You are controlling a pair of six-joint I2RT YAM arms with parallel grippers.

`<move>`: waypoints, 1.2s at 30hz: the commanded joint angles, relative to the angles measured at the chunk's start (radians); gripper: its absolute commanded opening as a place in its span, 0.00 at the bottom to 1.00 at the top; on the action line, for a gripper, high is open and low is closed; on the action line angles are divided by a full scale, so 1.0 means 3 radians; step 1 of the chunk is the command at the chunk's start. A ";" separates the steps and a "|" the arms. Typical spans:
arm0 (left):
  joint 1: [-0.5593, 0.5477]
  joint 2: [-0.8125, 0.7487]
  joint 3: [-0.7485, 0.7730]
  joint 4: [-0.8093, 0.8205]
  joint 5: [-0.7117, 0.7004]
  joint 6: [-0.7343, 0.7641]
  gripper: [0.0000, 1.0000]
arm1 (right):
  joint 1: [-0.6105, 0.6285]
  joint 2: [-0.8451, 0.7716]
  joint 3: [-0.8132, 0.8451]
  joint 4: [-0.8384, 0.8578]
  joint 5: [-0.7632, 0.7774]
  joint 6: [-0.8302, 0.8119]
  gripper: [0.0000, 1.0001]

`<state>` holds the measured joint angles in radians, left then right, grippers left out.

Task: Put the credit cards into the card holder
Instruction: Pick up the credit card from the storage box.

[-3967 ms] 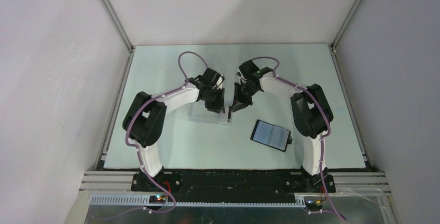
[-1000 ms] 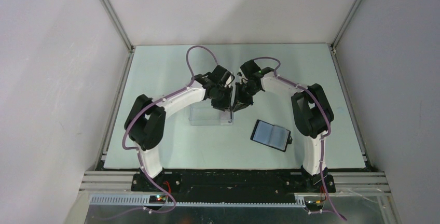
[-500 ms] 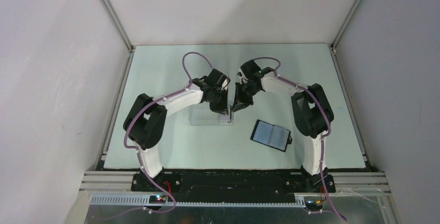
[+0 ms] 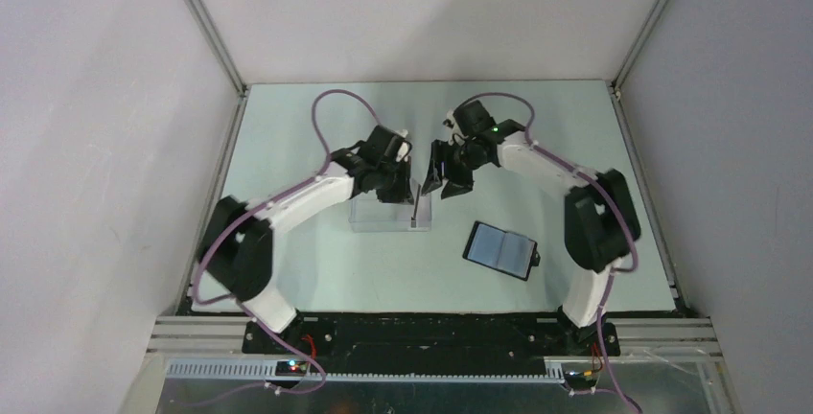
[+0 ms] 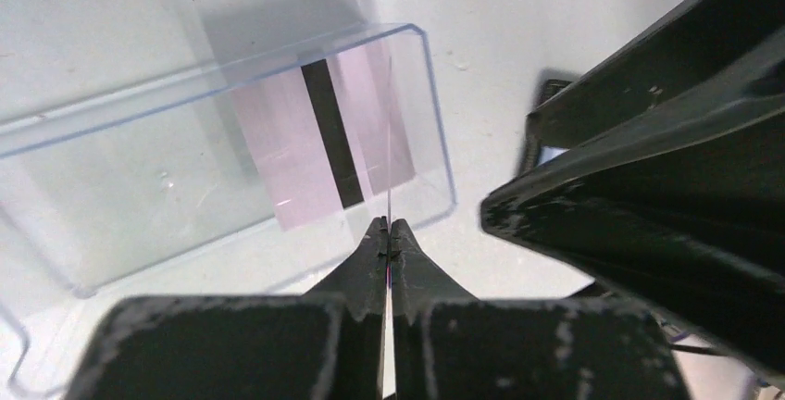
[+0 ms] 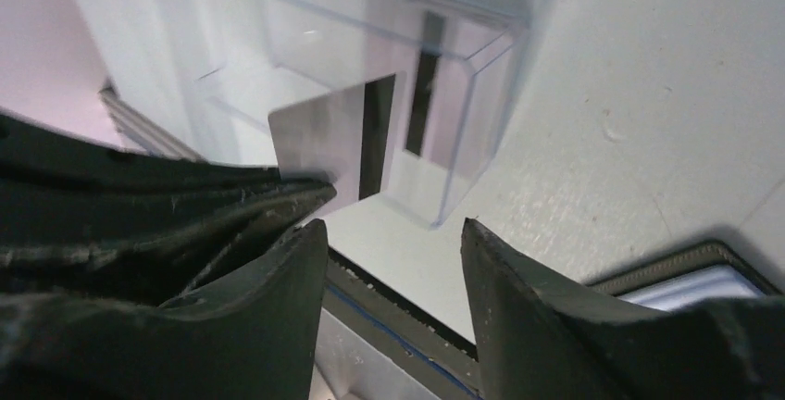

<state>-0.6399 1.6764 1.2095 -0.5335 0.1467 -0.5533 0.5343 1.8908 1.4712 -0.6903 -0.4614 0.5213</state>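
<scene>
A pale credit card (image 5: 390, 122) with a black stripe stands edge-on over the right end of a clear plastic box (image 5: 185, 168), with my left gripper (image 5: 389, 231) shut on its upper edge. From above, this credit card (image 4: 417, 211) is a thin line below the left gripper (image 4: 413, 188). In the right wrist view its face (image 6: 324, 136) shows beside the left fingers (image 6: 185, 206). My right gripper (image 6: 393, 233) is open, close to the right of it and holding nothing; from above the right gripper (image 4: 439, 182) hangs beside the left. Another striped card (image 5: 305, 141) lies in the box. The card holder (image 4: 499, 249) lies open on the table.
The clear box (image 4: 383, 213) sits mid-table under both grippers. The black card holder (image 6: 704, 280) lies just right of the box, its pale pockets facing up. Grey walls and metal frame rails enclose the table (image 4: 316, 270).
The right gripper has opened and let go of the card. The left gripper has shut on the card and now holds it alone. Both arms have risen a little.
</scene>
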 commanded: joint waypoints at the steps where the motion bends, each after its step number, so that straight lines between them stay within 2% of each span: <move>1: 0.0021 -0.0674 -0.0044 0.0103 -0.0190 -0.0076 0.00 | -0.0092 -0.0811 -0.0075 0.0101 -0.0032 -0.0029 0.63; 5: 0.0022 -0.1034 -0.0110 0.0178 0.0002 -0.0181 0.00 | -0.0224 -0.1357 -0.0484 0.0288 -0.0331 0.0000 0.70; 8: 0.0022 -0.1289 -0.0267 0.0450 0.0392 -0.0383 0.00 | -0.0394 -0.1717 -0.0806 0.0532 -0.0676 0.0104 0.70; 12: 0.0025 -0.1543 -0.0648 0.1302 0.1054 -0.0836 0.00 | -0.0642 -0.2243 -0.1282 0.1167 -0.1263 0.0387 0.70; 13: 0.0026 -0.1606 -0.0833 0.1820 0.1311 -0.0958 0.00 | -0.0718 -0.2301 -0.1432 0.1274 -0.1450 0.0515 0.69; 16: 0.0024 -0.1681 -0.1142 0.2849 0.1609 -0.1539 0.00 | -0.0832 -0.2516 -0.1725 0.1808 -0.1789 0.0800 0.67; 18: 0.0018 -0.1726 -0.1211 0.3063 0.1718 -0.1646 0.00 | -0.0871 -0.2564 -0.1815 0.1989 -0.2033 0.0964 0.64; 23: 0.0016 -0.1813 -0.1265 0.3289 0.1905 -0.1769 0.00 | -0.0866 -0.2602 -0.1928 0.2185 -0.2232 0.1069 0.56; 31: 0.0014 -0.1761 -0.1283 0.3408 0.2020 -0.1858 0.00 | -0.0714 -0.2566 -0.2042 0.3017 -0.2302 0.1562 0.42; 36: 0.0013 -0.1746 -0.1298 0.3414 0.2045 -0.1862 0.00 | -0.0631 -0.2540 -0.2044 0.3351 -0.2343 0.1811 0.37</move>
<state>-0.6380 1.1576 0.8192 0.4408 0.7273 -1.0988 0.3294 1.1278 0.8581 0.1604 -1.1275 0.9810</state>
